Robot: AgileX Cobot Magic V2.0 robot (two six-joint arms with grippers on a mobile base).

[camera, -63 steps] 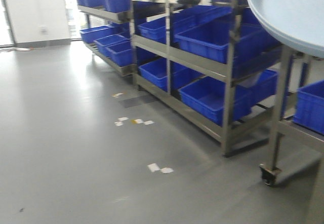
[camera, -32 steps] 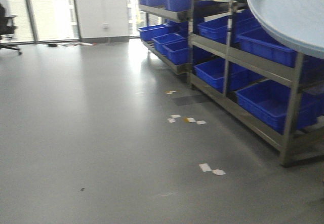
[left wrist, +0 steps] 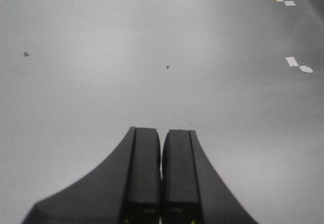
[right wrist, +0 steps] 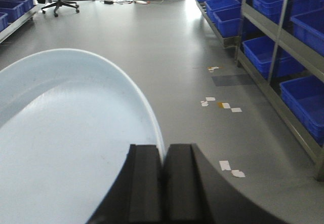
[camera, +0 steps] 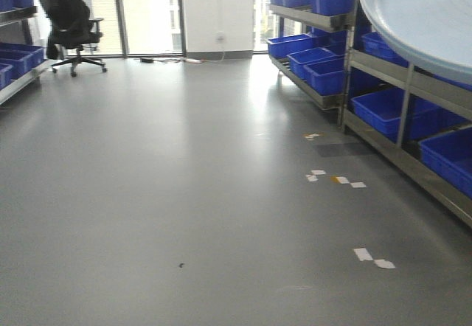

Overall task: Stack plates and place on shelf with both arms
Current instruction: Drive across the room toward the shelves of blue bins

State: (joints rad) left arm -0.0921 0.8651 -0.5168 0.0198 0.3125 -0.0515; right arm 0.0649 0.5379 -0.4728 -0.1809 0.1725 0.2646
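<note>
Left gripper (left wrist: 162,133): closed tight, with nothing held, seen over the grey floor (left wrist: 101,72).
Right gripper (right wrist: 163,150): closed on the edge of the white plate (right wrist: 66,133).
Plate: held up in the air on the right, near the shelf (camera: 383,66) but not on it. Whether one or two are held cannot be told.
Shelf: set along the right side and filled with blue crates (camera: 383,108).
Tape bits (camera: 372,258): stuck on the floor near the shelf.
Chair (camera: 70,16): black, parked far left by the windows.

No readable text anywhere (floor markers blank).
</note>
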